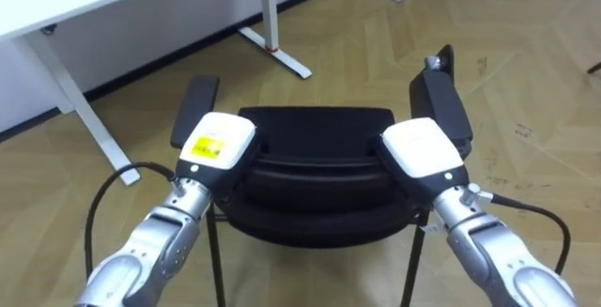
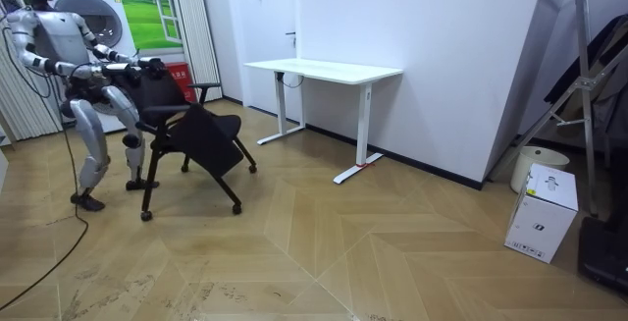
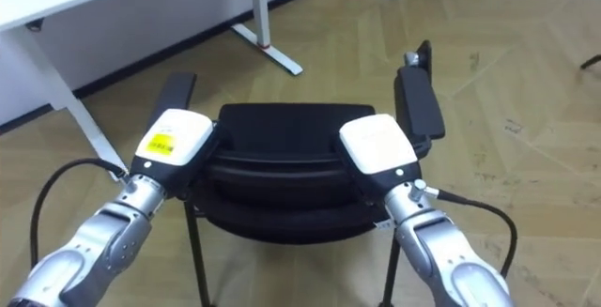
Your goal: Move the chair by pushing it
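Both left hand (image 1: 214, 143) and right hand (image 1: 423, 147) at chair (image 1: 315, 171) edge, floor (image 1: 376, 53) beyond

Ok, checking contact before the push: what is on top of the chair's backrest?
The left hand and the right hand lie atop the backrest, one near each end. Its edge under them is covered.

Office: white desk (image 2: 324, 70), black office chair (image 2: 208, 133)
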Motion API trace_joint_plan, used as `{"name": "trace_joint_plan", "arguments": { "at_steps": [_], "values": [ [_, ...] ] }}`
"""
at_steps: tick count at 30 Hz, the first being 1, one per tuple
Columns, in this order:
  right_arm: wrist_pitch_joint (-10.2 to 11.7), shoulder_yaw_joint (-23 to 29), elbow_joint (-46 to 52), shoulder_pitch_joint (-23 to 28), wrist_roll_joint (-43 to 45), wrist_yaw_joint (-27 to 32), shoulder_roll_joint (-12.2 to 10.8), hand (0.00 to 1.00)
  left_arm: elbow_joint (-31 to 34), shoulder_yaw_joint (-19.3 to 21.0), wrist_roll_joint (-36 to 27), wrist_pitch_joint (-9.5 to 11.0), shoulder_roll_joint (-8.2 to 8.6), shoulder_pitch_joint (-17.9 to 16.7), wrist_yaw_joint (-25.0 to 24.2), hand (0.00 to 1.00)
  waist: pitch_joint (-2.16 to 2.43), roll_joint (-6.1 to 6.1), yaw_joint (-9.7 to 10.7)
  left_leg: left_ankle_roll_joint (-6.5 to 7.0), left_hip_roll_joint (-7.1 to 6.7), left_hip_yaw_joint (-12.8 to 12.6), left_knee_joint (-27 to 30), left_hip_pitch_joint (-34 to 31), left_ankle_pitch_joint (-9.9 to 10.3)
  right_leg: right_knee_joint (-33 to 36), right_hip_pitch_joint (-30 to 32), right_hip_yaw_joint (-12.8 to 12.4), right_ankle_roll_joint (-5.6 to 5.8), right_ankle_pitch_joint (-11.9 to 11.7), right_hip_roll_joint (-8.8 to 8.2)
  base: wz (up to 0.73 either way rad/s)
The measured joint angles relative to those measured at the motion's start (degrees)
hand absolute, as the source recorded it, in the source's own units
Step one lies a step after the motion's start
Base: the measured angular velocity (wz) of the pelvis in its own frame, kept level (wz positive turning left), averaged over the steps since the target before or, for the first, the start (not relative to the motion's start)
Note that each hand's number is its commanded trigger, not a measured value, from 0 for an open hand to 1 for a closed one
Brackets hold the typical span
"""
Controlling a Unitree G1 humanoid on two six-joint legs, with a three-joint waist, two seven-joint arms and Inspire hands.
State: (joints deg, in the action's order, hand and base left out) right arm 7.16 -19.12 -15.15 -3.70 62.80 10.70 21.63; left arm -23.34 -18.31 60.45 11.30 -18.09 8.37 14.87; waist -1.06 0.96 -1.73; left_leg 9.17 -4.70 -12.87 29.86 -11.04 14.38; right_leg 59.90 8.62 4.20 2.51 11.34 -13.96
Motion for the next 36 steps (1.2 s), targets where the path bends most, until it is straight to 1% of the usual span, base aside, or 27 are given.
{"name": "trace_joint_plan", "arguments": {
  "at_steps": [1, 2, 4, 6, 8, 9, 10, 13, 16, 17, 18, 19, 20, 21, 22, 23, 24, 25, 26, 28, 29, 30, 32, 33, 34, 35, 36],
  "values": [
    [0.02, -0.02, 0.11, 0.34, 0.0, -0.08, 0.01, 1.0, -0.4, -0.36, -0.4, 0.19, -0.1, -0.07, 0.34, 1.0, -0.09, -0.87, 0.77, 0.35, -0.17, 0.76, -0.05, 0.83, 0.72, 3.42, 2.11, -0.45, -0.11, -5.38, -0.02, 0.12],
    [0.02, -0.02, 0.26, 0.39, 0.01, -0.06, 0.04, 1.0, -0.4, -0.4, -0.57, 0.24, -0.18, -0.12, 0.59, 1.0, -0.02, -1.09, 0.9, 0.58, -0.24, 0.93, -0.17, 0.91, 0.92, 5.06, 3.57, -0.71, -0.06, -6.49, -0.09, 0.05],
    [-0.02, -0.02, 0.53, 0.23, -0.02, 0.03, 0.08, 1.0, -0.23, -0.45, -0.58, 0.25, -0.44, 0.08, 1.23, 1.0, -0.25, -1.58, 0.89, 1.23, -0.23, 1.14, -0.93, 1.79, 1.38, 7.91, 9.1, 0.09, 0.59, -4.15, 0.23, -0.02],
    [-0.08, -0.16, 0.47, 0.3, -0.21, -0.24, -0.04, 1.0, -0.22, -0.6, -0.57, 0.35, -0.82, 0.09, 1.28, 1.0, -0.29, -1.67, 0.91, 1.41, -0.22, 1.29, -1.24, 2.75, 2.08, 4.97, 12.89, 1.46, 0.5, -1.67, 1.6, 0.0],
    [-0.05, -0.24, 0.52, 0.37, -0.34, -0.38, -0.38, 1.0, -0.24, -0.54, -0.55, 0.64, -1.33, 0.09, 1.46, 1.0, -0.23, -1.78, 1.28, 1.42, -0.19, 2.07, -1.08, 3.65, 3.29, -7.02, 15.91, 3.08, 0.59, -0.53, 5.05, 0.13],
    [0.05, -0.24, 0.51, 0.42, -0.33, -0.43, -0.45, 1.0, -0.3, -0.53, -0.55, 0.76, -1.47, 0.09, 1.5, 1.0, -0.22, -1.79, 1.54, 1.38, -0.18, 2.4, -1.09, 3.94, 3.57, -10.92, 16.12, 3.68, 0.47, -0.62, 5.7, 0.24],
    [0.38, -0.22, 0.48, 0.57, -0.29, -0.46, -0.47, 1.0, -0.54, -0.56, -0.53, 1.01, -1.71, 0.05, 2.0, 1.0, -0.23, -1.75, 1.77, 1.22, -0.19, 2.9, -1.11, 4.68, 4.24, -18.83, 16.12, 4.52, 0.08, -1.24, 7.47, 0.22],
    [1.3, 0.03, 0.55, 0.8, -0.53, -0.72, -0.31, 1.0, -0.15, -0.48, -0.39, 1.11, -1.89, -0.59, 2.48, 1.0, -0.08, -1.22, 3.52, 0.53, -1.23, 5.32, -1.1, 6.96, 5.92, -32.52, 15.04, 4.59, -0.93, -4.41, 10.35, 0.43],
    [1.6, 0.3, 0.66, 0.83, -1.15, -2.11, -0.13, 1.0, -0.15, -0.51, -0.39, 1.22, -1.73, -0.97, 2.27, 1.0, 0.36, -0.76, 4.42, -0.07, -1.82, 7.67, -0.33, 10.52, 9.13, -34.68, 12.91, 4.69, -3.25, -6.79, 11.33, 0.41],
    [1.73, 0.31, 0.66, 0.85, -1.41, -2.38, 0.19, 1.0, -0.25, -0.49, -0.47, 1.22, -1.4, -1.15, 2.26, 1.0, 0.3, -0.83, 4.61, -0.42, -1.08, 8.37, 0.15, 12.03, 10.91, -33.45, 11.84, 4.81, -4.47, -7.57, 11.88, 0.31],
    [1.93, 0.32, 0.69, 0.85, -1.57, -2.72, 0.4, 1.0, -0.24, -0.5, -0.51, 1.21, -1.33, -1.33, 2.26, 1.0, 0.35, -1.11, 4.53, -0.66, -0.62, 8.67, 0.23, 12.88, 11.71, -33.01, 11.33, 5.19, -4.6, -7.6, 12.31, 0.16],
    [2.14, 0.31, 0.85, 0.85, -1.51, -3.27, 0.46, 1.0, -0.14, -0.36, -0.64, 1.26, -1.31, -1.89, 2.39, 1.0, 0.89, -2.2, 4.17, -1.27, 0.62, 9.3, 0.33, 14.47, 12.8, -32.45, 10.21, 5.85, -5.25, -7.58, 13.65, 0.0],
    [2.12, 0.3, 1.01, 0.78, -1.56, -3.41, 0.23, 1.0, 0.17, 0.01, -0.67, 1.3, -1.44, -1.98, 2.2, 1.0, 1.27, -2.76, 3.66, -2.56, 1.96, 9.54, 2.16, 15.21, 13.97, -30.98, 9.28, 6.05, -7.28, -6.17, 15.14, 0.07],
    [2.04, 0.31, 1.08, 0.5, -1.6, -3.38, 0.03, 1.0, 0.4, 0.26, -0.7, 1.29, -1.62, -1.63, 2.07, 1.0, 1.29, -2.81, 3.38, -3.47, 2.47, 9.66, 5.17, 14.55, 14.27, -29.7, 9.05, 6.28, -7.68, -5.18, 15.25, 0.22],
    [1.77, 0.31, 1.0, 0.17, -1.93, -3.34, -0.14, 1.0, 0.44, 0.37, -0.69, 1.19, -1.86, -0.68, 1.62, 1.0, 0.87, -2.37, 3.22, -6.43, 4.31, 8.14, 14.44, 11.56, 12.97, -27.23, 8.21, 7.05, -8.63, -2.68, 15.26, 0.26],
    [1.72, 0.31, 0.49, 0.2, -2.14, -3.35, -0.5, 1.0, 0.66, 0.36, -0.69, 1.04, -1.97, -0.71, 1.09, 1.0, 0.52, -1.8, 2.78, -10.0, 6.31, 6.89, 22.55, 9.35, 9.11, -25.99, 6.54, 7.37, -9.73, -0.61, 15.55, 0.22],
    [1.89, 0.31, 0.27, 0.26, -2.12, -3.35, -0.6, 1.0, 0.98, 0.34, -0.69, 0.86, -2.0, -1.07, 0.89, 1.0, 0.47, -1.74, 2.68, -10.86, 7.22, 6.54, 25.88, 8.26, 6.68, -25.86, 5.53, 7.72, -9.83, 0.2, 15.7, 0.19],
    [2.2, 0.31, 0.11, 0.34, -2.12, -3.32, -0.57, 1.0, 1.54, 0.34, -0.69, 0.63, -2.01, -1.78, 0.81, 1.0, 0.34, -1.77, 2.47, -10.83, 9.15, 5.91, 30.96, 6.41, 2.52, -25.88, 3.6, 8.95, -10.25, 1.72, 15.77, 0.21],
    [2.22, 0.31, 0.11, 0.36, -2.12, -3.3, -0.58, 1.0, 1.54, 0.34, -0.69, 0.63, -1.99, -1.89, 0.9, 1.0, 0.2, -1.64, 2.55, -10.54, 9.98, 5.67, 32.41, 5.73, 1.6, -25.8, 2.77, 9.24, -10.51, 2.72, 15.77, 0.36],
    [2.2, 0.44, 0.09, 0.18, -2.09, -3.23, -0.6, 1.0, 1.75, 0.3, -0.68, 0.3, -1.83, -1.69, 1.05, 1.0, -0.4, -0.6, 2.52, -9.8, 13.17, 5.16, 33.56, 1.09, 2.41, -25.13, 0.51, 10.26, -10.1, 5.46, 14.81, 0.31],
    [2.19, 0.55, 0.11, 0.15, -2.08, -3.03, -0.53, 1.0, 1.84, 0.25, -0.63, 0.23, -1.76, -1.71, 1.36, 1.0, -0.59, -0.18, 1.89, -9.7, 14.17, 4.8, 31.66, -1.57, 2.74, -25.27, -0.41, 10.43, -10.15, 6.5, 14.3, 0.1],
    [2.26, 0.64, 0.13, 0.16, -2.09, -2.92, -0.41, 1.0, 1.87, 0.25, -0.49, 0.21, -1.63, -1.71, 1.48, 1.0, -0.6, 0.14, 1.7, -9.71, 14.29, 4.98, 30.19, -2.92, 2.73, -25.38, -0.77, 10.34, -9.99, 6.96, 13.91, 0.09],
    [2.53, 0.66, 0.13, 0.17, -2.12, -2.61, 0.38, 1.0, 1.82, 0.16, 0.12, -0.17, -0.81, -1.76, 2.11, 1.0, -0.5, 0.67, 1.82, -9.85, 14.0, 5.01, 23.49, -6.72, 2.63, -27.41, -2.49, 10.92, -9.36, 7.52, 13.06, 0.21],
    [2.79, 0.83, 0.13, 0.17, -2.13, -2.47, 0.79, 1.0, 1.84, 0.12, 0.54, -0.15, -0.58, -1.76, 2.66, 1.0, -0.38, 1.33, 1.85, -10.15, 13.33, 4.01, 16.39, -8.31, 2.15, -28.78, -3.53, 11.08, -8.86, 7.85, 12.4, 0.26],
    [2.85, 1.0, 0.14, 0.38, -2.15, -1.85, 0.93, 1.0, 1.88, 0.13, 1.02, -0.13, -0.36, -1.77, 3.35, 1.0, -0.37, 1.85, 2.03, -10.49, 12.48, 2.8, 7.8, -8.75, 0.24, -30.14, -4.67, 11.57, -8.33, 8.2, 11.75, 0.25],
    [2.98, 1.24, 0.17, 0.47, -2.12, -1.5, 0.92, 1.0, 2.06, 0.13, 1.22, -0.12, -0.35, -1.72, 3.6, 1.0, -0.33, 2.08, 2.07, -10.35, 11.92, 1.88, 3.49, -8.85, -1.24, -30.44, -5.07, 11.67, -8.03, 8.49, 11.53, 0.17],
    [3.04, 1.53, 0.46, 0.49, -2.1, -1.29, 1.0, 1.0, 2.7, 0.22, 1.66, -0.21, -0.33, -1.68, 3.72, 1.0, -0.28, 2.38, 1.79, -9.59, 11.07, 0.64, -3.61, -8.86, -5.57, -30.87, -5.76, 11.57, -7.53, 9.17, 11.25, 0.0]
  ]
}}
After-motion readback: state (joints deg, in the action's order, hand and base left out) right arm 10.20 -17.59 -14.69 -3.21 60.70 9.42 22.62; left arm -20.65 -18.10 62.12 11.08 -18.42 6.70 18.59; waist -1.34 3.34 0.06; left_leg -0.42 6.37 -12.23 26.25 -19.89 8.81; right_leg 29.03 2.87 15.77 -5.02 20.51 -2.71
